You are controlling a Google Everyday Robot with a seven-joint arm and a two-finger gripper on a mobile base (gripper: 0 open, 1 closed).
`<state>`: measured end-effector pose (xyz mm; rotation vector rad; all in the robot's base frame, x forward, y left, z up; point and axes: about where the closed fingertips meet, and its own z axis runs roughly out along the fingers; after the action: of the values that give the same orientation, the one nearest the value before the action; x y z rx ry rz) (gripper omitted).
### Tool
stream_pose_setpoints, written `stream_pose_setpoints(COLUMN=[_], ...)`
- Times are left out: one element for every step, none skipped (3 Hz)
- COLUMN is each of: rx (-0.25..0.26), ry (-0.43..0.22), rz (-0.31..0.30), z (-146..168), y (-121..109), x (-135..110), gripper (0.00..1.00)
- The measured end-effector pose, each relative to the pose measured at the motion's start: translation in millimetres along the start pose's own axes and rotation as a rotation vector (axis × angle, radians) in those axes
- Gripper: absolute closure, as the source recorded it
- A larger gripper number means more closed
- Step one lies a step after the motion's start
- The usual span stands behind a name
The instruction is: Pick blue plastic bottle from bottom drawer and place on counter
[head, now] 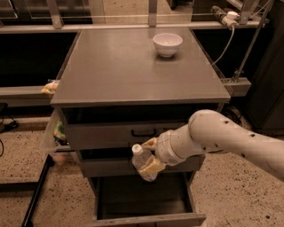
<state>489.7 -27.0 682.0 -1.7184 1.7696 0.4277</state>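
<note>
- Holding: blue plastic bottle [140,162], clamped in my gripper [150,155]. The two yellowish fingers [154,166] are closed on its body, one above and one below. The white cap is uppermost and free of the grip.
- Bottle, location: in the air before the middle drawer front [111,167], above the open bottom drawer [146,219] and below the level of the counter [133,71]. As far as I can see, it touches only my fingers.
- Bottom drawer: pulled out and dark inside, with its plain front panel at the lower edge of the view.
- Top drawer [102,133]: shallow, with a black handle [143,132] just above my wrist. This drawer front and the counter's front edge lie above the bottle, between it and the counter top.
- Counter: grey and slightly glossy. One white bowl [167,44] sits toward the far right, well apart from the bottle.
- Left of the cabinet: a clear bag [54,135] with coloured contents hangs beside the drawers. A yellowish object [50,87] sits on the ledge by the counter's left edge; I cannot tell what it is.
- Far right: a power strip [223,12] with a white cable [227,42] running down from it.
- Arm [222,135]: white, entering from the right edge and bending at a rounded elbow near the cabinet's right front corner. The forearm reaches left across the drawer fronts, with the gripper pointing left.
</note>
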Motion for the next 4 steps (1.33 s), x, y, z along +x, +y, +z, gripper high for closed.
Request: stream_pose_setpoints(rx=[0.01,0.007,0.004,0.009], ry=[-0.008,-0.012,0.016,0.043], rz=[0.0,0.043,0.101,0.101], z=[-19,-62,-116,-177], y=[-16,-52,-90,-113], x=[-12,-39,-77,-130], gripper=[1.0,1.0,1.0,1.0])
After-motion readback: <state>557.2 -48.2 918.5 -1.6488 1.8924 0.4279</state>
